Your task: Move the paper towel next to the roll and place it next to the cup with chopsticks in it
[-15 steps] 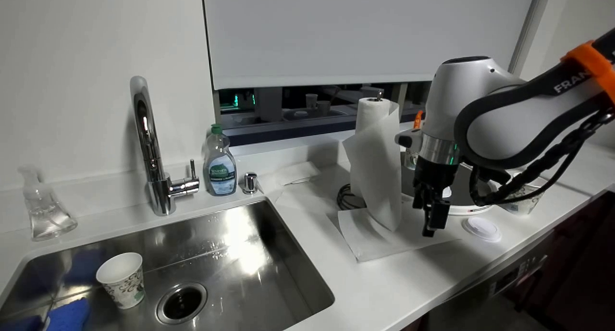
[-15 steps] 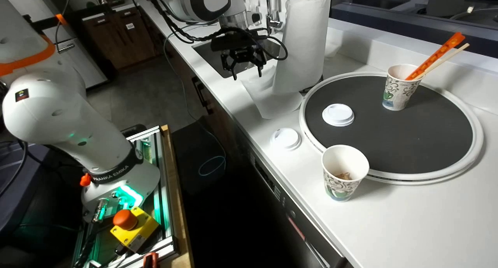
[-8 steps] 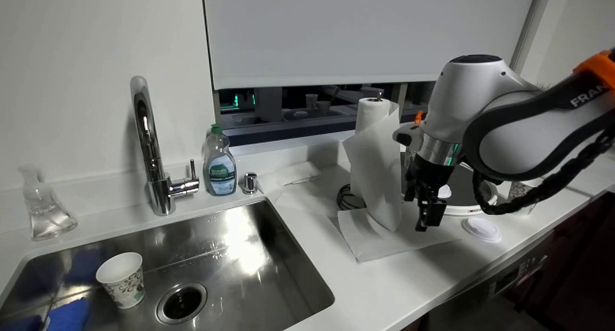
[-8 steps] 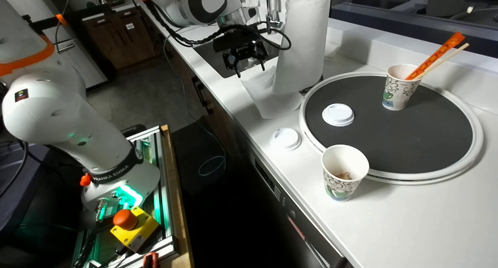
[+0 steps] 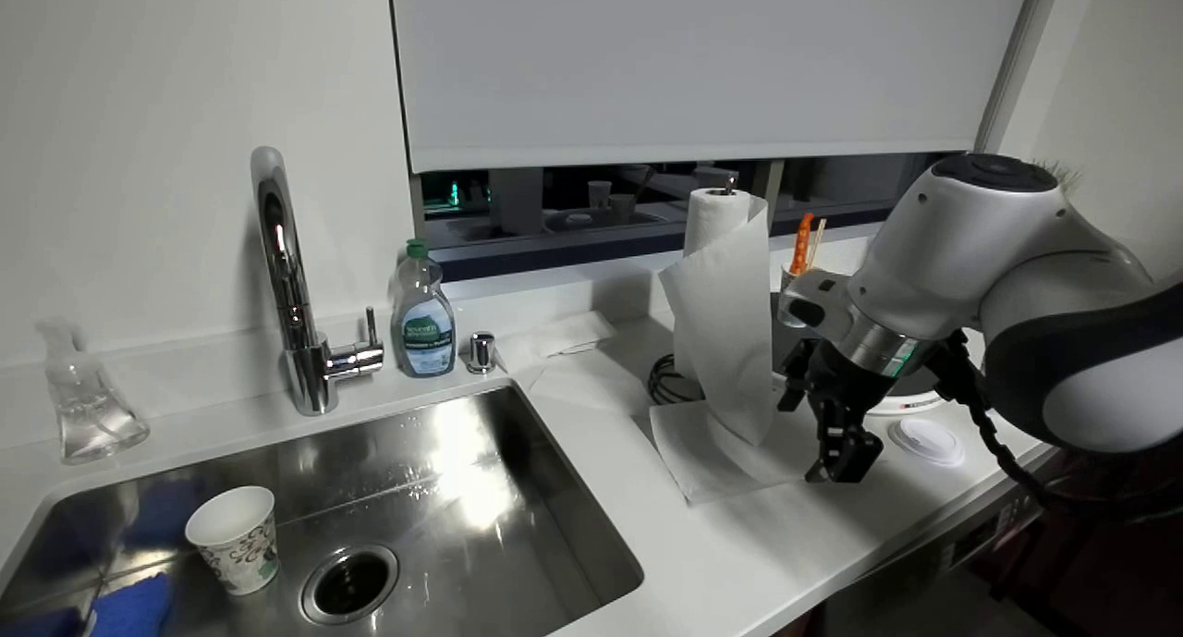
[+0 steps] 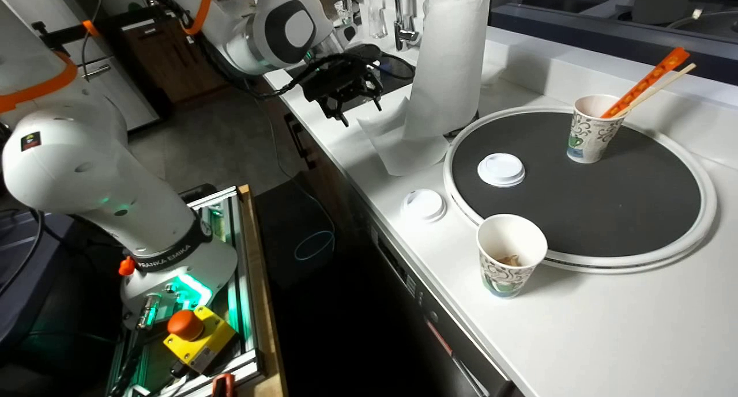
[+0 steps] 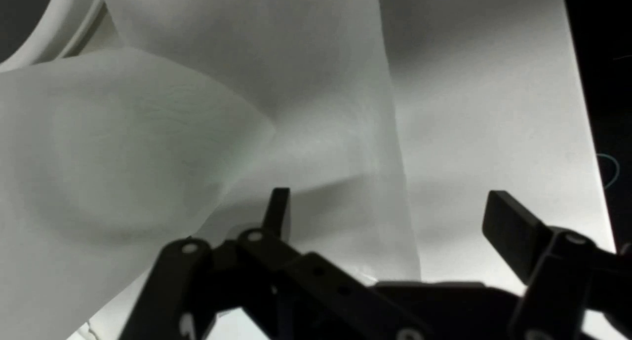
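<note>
While the paper towel (image 6: 405, 150) lies by the roll (image 6: 451, 60), the claw (image 7: 389, 207) hovers empty, spread wide

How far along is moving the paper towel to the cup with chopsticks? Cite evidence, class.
Done: no part of the move; the paper towel lies beside the roll.
In hand: nothing gripped; the gripper hangs open over the towel's edge in the wrist view.
Left: grasp it, carry it, place it by the cup with chopsticks.
</note>
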Controlling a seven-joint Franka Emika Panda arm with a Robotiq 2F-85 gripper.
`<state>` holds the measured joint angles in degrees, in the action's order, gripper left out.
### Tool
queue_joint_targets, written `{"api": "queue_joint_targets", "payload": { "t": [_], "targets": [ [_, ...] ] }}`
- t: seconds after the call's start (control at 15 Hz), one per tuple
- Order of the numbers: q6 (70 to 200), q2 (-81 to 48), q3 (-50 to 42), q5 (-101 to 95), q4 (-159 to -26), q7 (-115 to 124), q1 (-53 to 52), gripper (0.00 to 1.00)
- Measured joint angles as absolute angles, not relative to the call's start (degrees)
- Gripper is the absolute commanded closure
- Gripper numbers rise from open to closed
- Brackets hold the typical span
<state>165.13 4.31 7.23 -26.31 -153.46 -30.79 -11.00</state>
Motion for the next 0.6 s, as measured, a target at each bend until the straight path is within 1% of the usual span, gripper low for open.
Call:
{"api": "queue_joint_targets", "payload": {
  "t": [0.4,0.47,0.53,0.6],
  "targets": [
    [159.9,2.8,7.1,-34.8,-152.7,-21.5,-8.5,0.01],
    [158.5,2.1,7.1,-36.1,-151.8,-20.4,-8.4,0.08],
    [157.1,1.3,7.1,-37.1,-150.9,-19.5,-8.3,0.2],
    [155.9,0.3,7.1,-37.9,-149.8,-18.7,-8.3,0.23]
  ]
}}
